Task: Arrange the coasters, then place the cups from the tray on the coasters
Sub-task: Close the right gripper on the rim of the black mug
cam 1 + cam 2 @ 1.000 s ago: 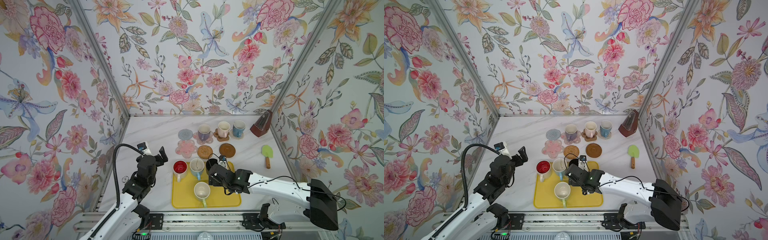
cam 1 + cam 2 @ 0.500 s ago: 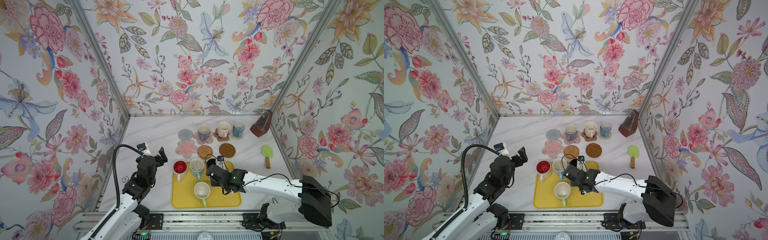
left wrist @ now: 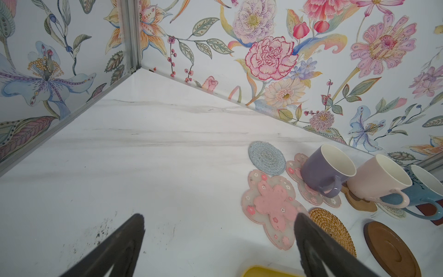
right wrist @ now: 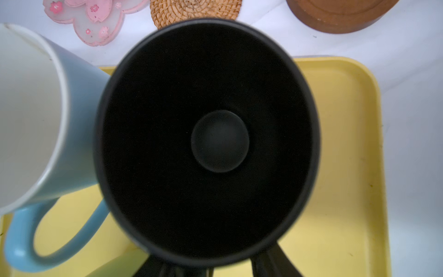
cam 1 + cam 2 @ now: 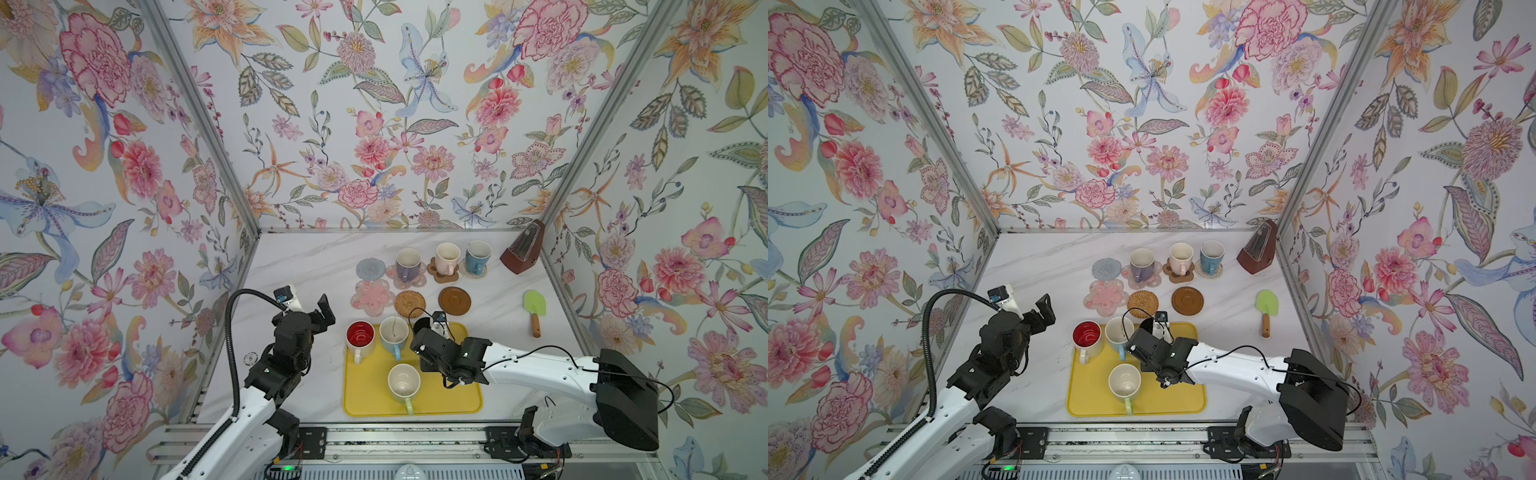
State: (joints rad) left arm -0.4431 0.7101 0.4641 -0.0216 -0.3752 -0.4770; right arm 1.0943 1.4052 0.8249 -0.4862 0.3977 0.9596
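Where the large flat yellow rectangular tray point(image 5: 457, 399) lies toward the table's near edge, the right gripper point(image 4: 227, 263) sits low against the matte black mug point(image 4: 206, 144), its dark fingers close at the mug's near side. Whether they have clamped it I cannot tell. That mug stands upright on the tray's far part, just beside the light blue mug point(image 4: 79, 144). The left gripper point(image 3: 219, 239) hovers spread wide and empty over the white marble table point(image 3: 167, 167).

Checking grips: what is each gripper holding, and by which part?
Left gripper: open, empty. Right gripper: fingers at the black mug's near side, under the rim; handle hidden, so a grip cannot be told.
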